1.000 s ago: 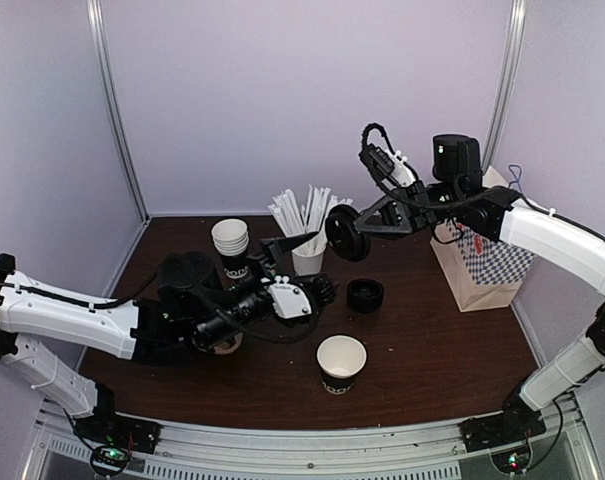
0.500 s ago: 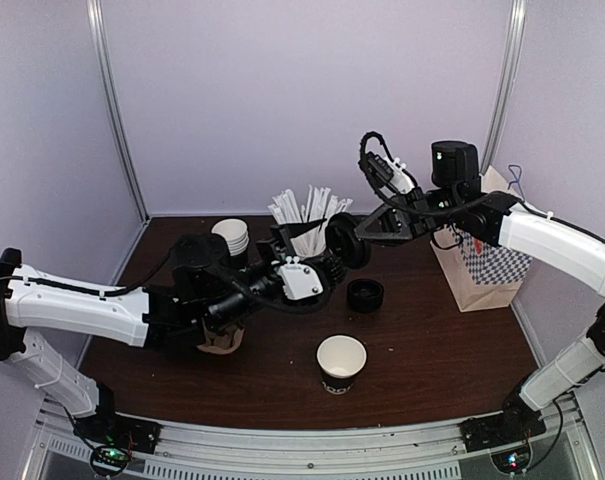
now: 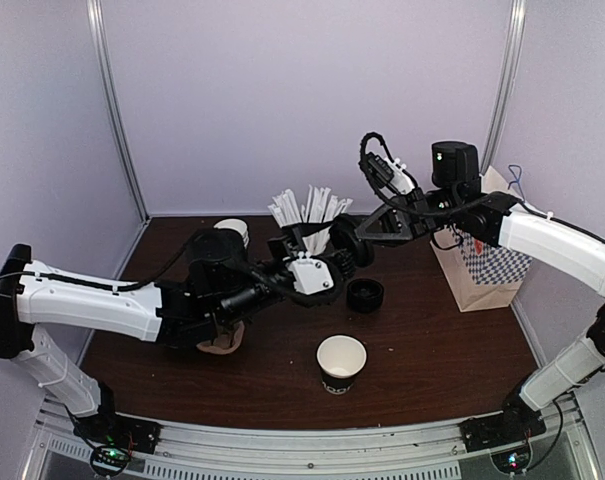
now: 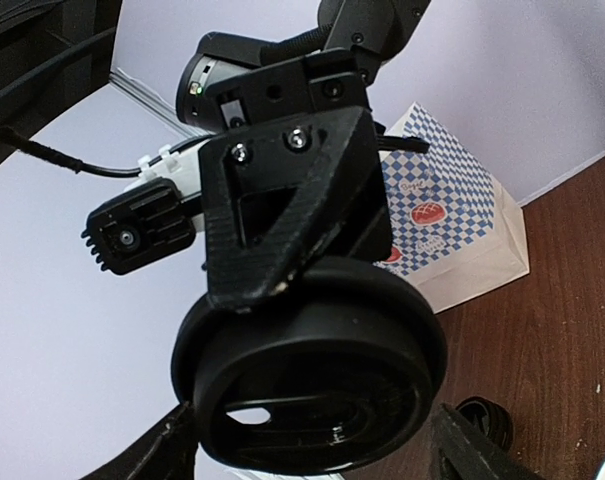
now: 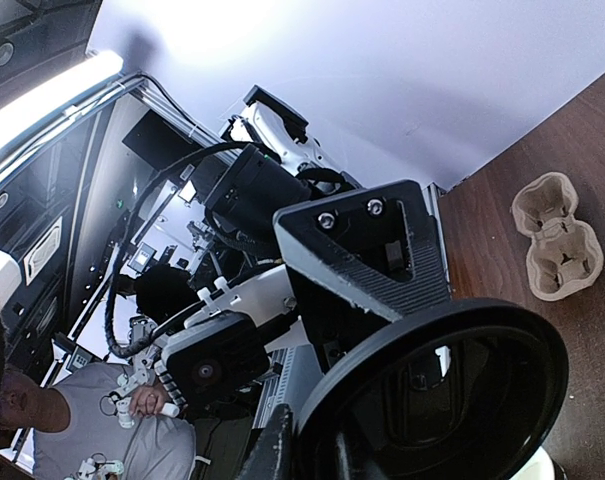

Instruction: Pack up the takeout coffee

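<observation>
Above table (image 3: 432, 345) centre: right gripper (image 3: 370, 232) clenches lid (image 4: 312, 385); left gripper (image 3: 340, 262) straddles it, hold we cannot tell. Early release drops lid.

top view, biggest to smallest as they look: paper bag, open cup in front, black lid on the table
1. paper bag
2. open cup
3. black lid, though the cup is nearer the camera

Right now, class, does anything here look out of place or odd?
Yes. The black lid is pinched mid-air by the right fingers, while the black cup stands open and lidless on the table; a second lid lies loose behind it.
</observation>
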You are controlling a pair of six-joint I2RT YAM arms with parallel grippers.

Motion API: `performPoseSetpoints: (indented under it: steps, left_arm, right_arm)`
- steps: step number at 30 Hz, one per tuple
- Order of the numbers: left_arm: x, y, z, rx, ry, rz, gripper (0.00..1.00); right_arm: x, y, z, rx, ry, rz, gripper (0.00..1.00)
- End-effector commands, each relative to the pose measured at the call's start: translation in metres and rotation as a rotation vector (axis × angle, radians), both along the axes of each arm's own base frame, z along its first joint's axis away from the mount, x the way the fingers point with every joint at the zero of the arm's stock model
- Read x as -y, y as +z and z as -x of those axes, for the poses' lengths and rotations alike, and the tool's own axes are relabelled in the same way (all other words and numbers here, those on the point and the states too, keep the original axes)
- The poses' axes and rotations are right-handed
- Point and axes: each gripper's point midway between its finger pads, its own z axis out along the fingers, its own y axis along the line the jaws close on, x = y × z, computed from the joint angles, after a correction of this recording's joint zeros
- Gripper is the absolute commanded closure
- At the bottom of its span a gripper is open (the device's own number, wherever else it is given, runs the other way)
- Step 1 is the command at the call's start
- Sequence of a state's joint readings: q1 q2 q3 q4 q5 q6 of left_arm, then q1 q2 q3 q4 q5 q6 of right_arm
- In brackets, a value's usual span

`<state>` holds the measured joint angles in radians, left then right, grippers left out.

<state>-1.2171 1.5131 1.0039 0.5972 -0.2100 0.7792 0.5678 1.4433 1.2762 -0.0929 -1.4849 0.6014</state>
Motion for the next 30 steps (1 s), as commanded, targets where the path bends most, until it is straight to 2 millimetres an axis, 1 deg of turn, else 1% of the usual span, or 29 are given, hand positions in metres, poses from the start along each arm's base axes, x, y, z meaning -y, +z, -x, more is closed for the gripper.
performPoseSetpoints:
  steps: [1, 7, 13, 19, 26, 27, 28, 30]
  left_arm:
    - [0.002, 0.017, -0.004, -0.005, -0.008, 0.08, 0.2]
    - [0.006, 0.015, -0.011, -0.006, 0.024, 0.105, 0.19]
    - [0.007, 0.018, -0.018, 0.002, 0.057, 0.146, 0.19]
    - [0.007, 0.021, -0.015, -0.007, 0.039, 0.164, 0.23]
    - [0.004, 0.018, -0.014, -0.027, 0.038, 0.16, 0.27]
    - [0.004, 0.018, -0.014, -0.03, 0.038, 0.16, 0.27]
    - [0.003, 0.017, -0.015, -0.037, 0.041, 0.163, 0.27]
    - [0.001, 0.015, -0.015, -0.051, 0.044, 0.158, 0.27]
  right_arm:
    - [0.005, 0.009, 0.006, 0.044, 0.01, -0.031, 0.85]
    - [0.005, 0.008, 0.005, 0.041, 0.011, -0.029, 0.85]
    - [0.004, 0.006, 0.004, 0.039, 0.009, -0.027, 0.85]
    - [0.003, 0.005, 0.003, 0.036, 0.01, -0.026, 0.85]
    - [0.002, 0.001, -0.001, 0.029, 0.009, -0.021, 0.85]
    - [0.002, 0.001, 0.0, 0.028, 0.013, -0.022, 0.83]
    - [0.002, 0.003, -0.001, 0.032, 0.015, -0.025, 0.78]
    - [0.004, 0.008, -0.005, 0.043, 0.004, -0.032, 0.67]
